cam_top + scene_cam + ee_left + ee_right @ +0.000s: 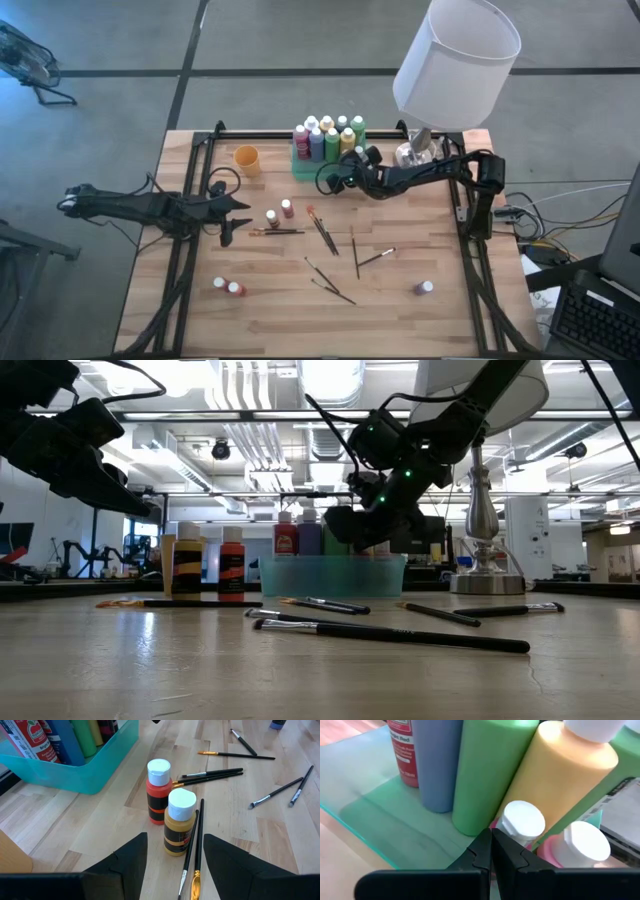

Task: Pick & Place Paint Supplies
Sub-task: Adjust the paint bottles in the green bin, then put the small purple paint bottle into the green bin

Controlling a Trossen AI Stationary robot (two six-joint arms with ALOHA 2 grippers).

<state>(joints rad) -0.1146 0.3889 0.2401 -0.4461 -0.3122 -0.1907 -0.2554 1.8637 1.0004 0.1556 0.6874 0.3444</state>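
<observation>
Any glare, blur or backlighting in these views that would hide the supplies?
Low view: bright ceiling lights backlight the scene, leaving the right gripper a silhouette; the nearest paintbrush stays readable. Right wrist view: bottles in the green tray fill the frame, softly blurred. High view: evenly lit.

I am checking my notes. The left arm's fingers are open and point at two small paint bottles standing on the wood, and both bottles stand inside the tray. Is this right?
Not quite. In the left wrist view the orange bottle and the ochre bottle stand on the bare table, outside the tray. The rest holds: the left gripper is open and points at them.
</observation>
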